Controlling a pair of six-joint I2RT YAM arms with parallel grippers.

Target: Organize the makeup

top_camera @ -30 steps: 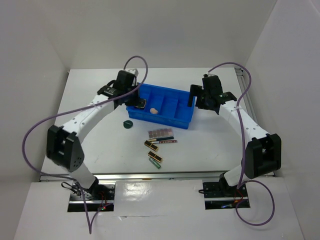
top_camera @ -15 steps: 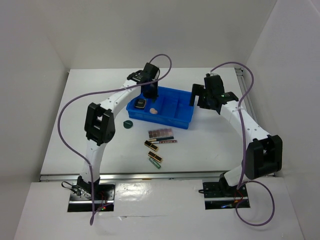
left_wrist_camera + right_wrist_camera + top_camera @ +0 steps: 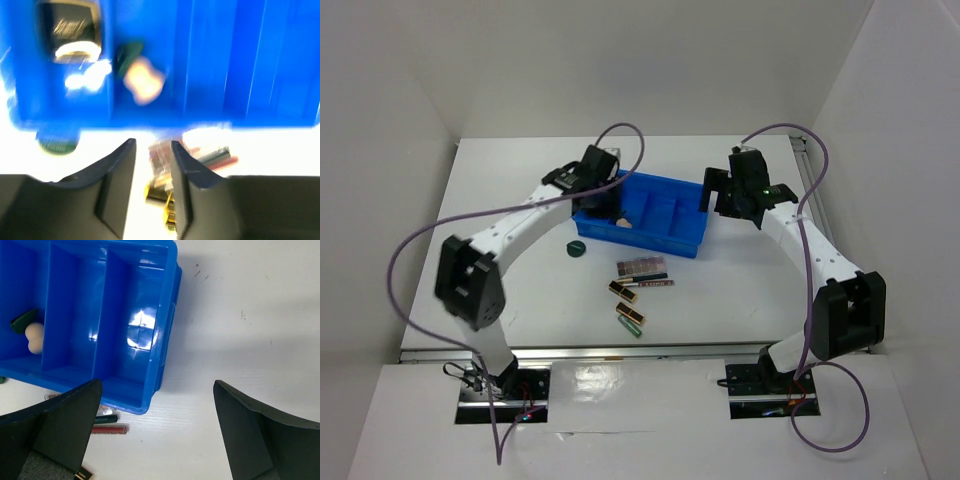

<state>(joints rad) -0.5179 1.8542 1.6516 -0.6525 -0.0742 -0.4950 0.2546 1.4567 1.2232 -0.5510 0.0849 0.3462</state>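
Overhead view faces down; both close wrist views share the blue tray (image 3: 135,340).

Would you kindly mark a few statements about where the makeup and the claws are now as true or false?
1. The peach sponge lies inside the blue tray. True.
2. The pinkish palette is in the tray. False: it lies on the table, on the near side of the tray.
3. The right claw is open and empty. True.
4. The black square compact sits on the table. False: it is in an end compartment of the tray.
5. The dark green round piece lies on the table outside the tray. True.
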